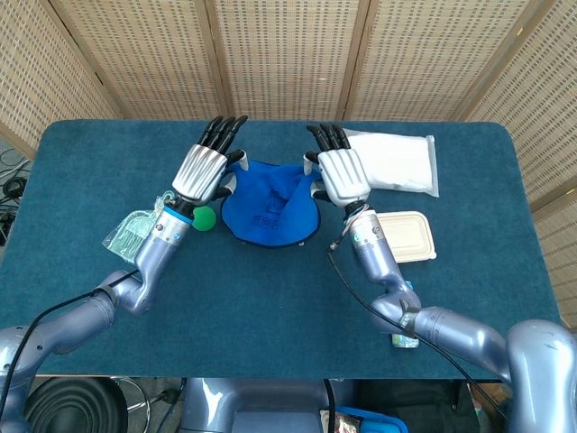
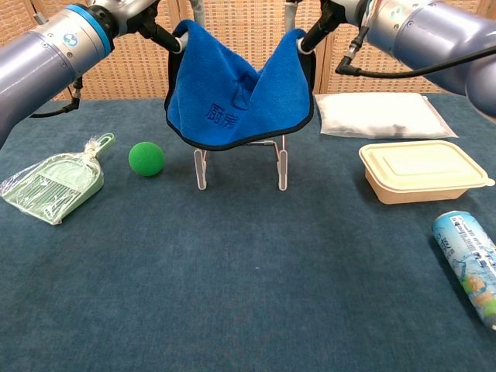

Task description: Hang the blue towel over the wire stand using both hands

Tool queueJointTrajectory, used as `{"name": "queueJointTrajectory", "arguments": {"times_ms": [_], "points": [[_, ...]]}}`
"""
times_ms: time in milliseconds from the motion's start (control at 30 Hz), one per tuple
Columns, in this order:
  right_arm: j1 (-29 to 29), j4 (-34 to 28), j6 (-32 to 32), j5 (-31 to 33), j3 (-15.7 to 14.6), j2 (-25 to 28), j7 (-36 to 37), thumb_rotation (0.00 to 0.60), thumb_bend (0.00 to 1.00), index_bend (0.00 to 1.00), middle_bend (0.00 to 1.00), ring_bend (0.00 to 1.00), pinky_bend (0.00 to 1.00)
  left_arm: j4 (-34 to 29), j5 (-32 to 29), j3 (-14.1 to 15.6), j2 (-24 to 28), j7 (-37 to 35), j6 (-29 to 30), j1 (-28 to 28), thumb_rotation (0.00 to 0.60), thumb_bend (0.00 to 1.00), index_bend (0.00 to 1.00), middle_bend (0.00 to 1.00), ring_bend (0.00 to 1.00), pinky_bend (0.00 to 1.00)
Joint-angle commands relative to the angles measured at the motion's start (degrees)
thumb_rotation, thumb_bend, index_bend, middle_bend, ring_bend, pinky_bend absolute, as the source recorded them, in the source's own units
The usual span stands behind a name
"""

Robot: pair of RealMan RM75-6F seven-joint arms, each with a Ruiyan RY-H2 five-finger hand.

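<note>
Teal felt covers the table (image 2: 232,310), the biggest thing here. Above its far middle the blue towel (image 2: 236,93) hangs stretched between both hands, sagging in front of the wire stand (image 2: 239,167) so its lower hem hides the top bar. The left hand (image 1: 206,167) pinches one top corner and the right hand (image 1: 340,173) pinches the other, with the remaining fingers of each stretched straight out. I'd say the lift and carry are done; the towel looks raised over the stand but not yet resting on it, so lowering it across the bar and letting go remain. Around it lie a white pouch (image 2: 380,115), a beige lidded box (image 2: 422,170), a bagged green dustpan (image 2: 53,184), a can (image 2: 469,263) and a green ball (image 2: 146,158).
</note>
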Motion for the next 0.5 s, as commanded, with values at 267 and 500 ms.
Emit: {"name": "queueJointTrajectory", "arguments": {"times_ms": [267, 500], "points": [[-0.74, 5.25, -1.33, -0.82, -1.82, -2.66, 3.96, 0.6, 0.62, 0.65, 0.11, 0.0, 0.0, 6.08, -0.3, 1.68, -3.08, -5.28, -1.06, 1.44, 0.6, 0.48, 0.73, 0.0, 0.0, 0.0], [-1.83, 7.33, -1.59, -1.17, -2.65, -3.37, 5.57, 0.6, 0.62, 0.65, 0.11, 0.0, 0.0, 9.56, 0.28, 3.08, -4.22, -8.64, -1.27, 2.71, 0.6, 0.48, 0.73, 0.0, 0.0, 0.0]]}}
